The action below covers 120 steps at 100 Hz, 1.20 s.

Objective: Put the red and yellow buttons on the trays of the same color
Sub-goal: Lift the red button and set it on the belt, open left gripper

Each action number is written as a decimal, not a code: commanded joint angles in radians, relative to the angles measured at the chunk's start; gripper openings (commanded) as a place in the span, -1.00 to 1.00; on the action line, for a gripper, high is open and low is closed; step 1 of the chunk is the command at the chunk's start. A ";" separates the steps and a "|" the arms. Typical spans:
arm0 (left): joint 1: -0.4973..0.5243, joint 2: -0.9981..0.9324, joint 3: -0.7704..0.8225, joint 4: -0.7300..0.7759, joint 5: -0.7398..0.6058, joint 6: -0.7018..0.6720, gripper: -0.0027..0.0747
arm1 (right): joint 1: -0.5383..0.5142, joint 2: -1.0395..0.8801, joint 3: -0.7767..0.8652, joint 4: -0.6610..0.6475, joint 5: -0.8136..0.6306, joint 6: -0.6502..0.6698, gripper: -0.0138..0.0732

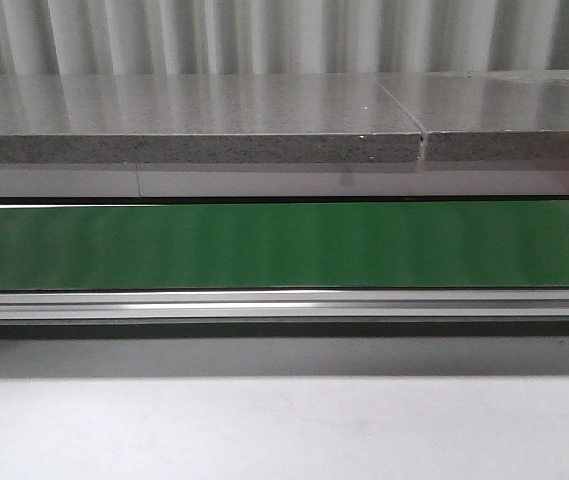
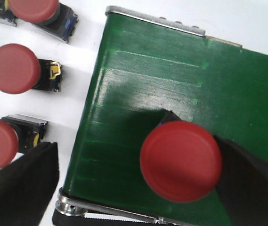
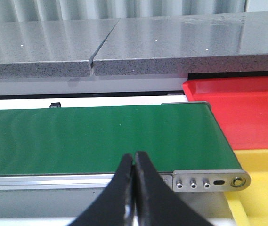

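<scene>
We see a long green belt (image 1: pixel 284 245) running across the front view, with a grey stone shelf (image 1: pixel 194 125) behind it and a white table (image 1: pixel 284 430) in front. No arms show in that view. In the left wrist view, our left gripper (image 2: pixel 124 169) is open over a red button (image 2: pixel 181 161) on the end of the belt. One black finger (image 2: pixel 18 190) is on one side and the other finger is at the lower left, well away from the button, so the jaws look open. Three more red buttons (image 2: pixel 13 68) lie in a row on the white table beside the belt. In the right wrist view, our right gripper (image 3: pixel 134 162) hangs near the other end of the belt with its two black fingers pressed together and nothing between them. Just past that end sit a red tray (image 3: pixel 251 113) and a yellow tray (image 3: pixel 265 188), side by side.
</scene>
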 commanded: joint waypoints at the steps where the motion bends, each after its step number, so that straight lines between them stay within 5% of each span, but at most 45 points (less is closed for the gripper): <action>1: -0.016 -0.050 -0.046 -0.037 -0.016 0.027 0.72 | -0.006 -0.009 -0.016 -0.009 -0.086 -0.003 -0.84; 46: -0.131 -0.102 -0.230 -0.068 0.044 0.056 0.72 | -0.006 -0.009 -0.016 -0.009 -0.086 -0.003 -0.84; 77: -0.129 -0.233 -0.167 -0.086 -0.016 0.037 0.72 | -0.006 -0.009 -0.016 -0.009 -0.086 -0.003 -0.84; 98: -0.035 -0.344 -0.021 -0.084 -0.042 0.015 0.72 | -0.006 -0.009 -0.016 -0.009 -0.086 -0.003 -0.84; 120: 0.202 -0.416 0.162 -0.084 -0.099 -0.018 0.72 | -0.006 -0.009 -0.016 -0.009 -0.086 -0.003 -0.84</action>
